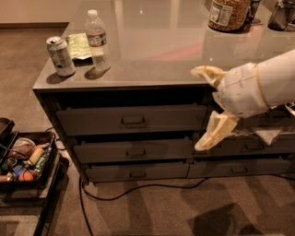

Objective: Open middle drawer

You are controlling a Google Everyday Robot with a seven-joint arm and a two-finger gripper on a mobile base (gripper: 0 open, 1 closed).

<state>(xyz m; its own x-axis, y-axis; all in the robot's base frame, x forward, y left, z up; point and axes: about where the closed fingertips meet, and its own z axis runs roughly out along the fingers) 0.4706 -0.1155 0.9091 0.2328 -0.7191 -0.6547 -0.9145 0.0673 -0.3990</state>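
The middle drawer is the dark grey front of medium height in the cabinet's left column, with a small metal pull handle at its centre. It lies between a taller drawer above and a slim drawer below, its front about in line with theirs. My gripper hangs in front of the cabinet, right of the left column and level with the top drawer. Its two cream fingers are spread wide apart and hold nothing. It touches no handle.
On the cabinet top stand a can, a water bottle, a green packet and a jar. A black cart with clutter stands at the left. A cable runs on the carpet. The right-column drawers hold a white scrap.
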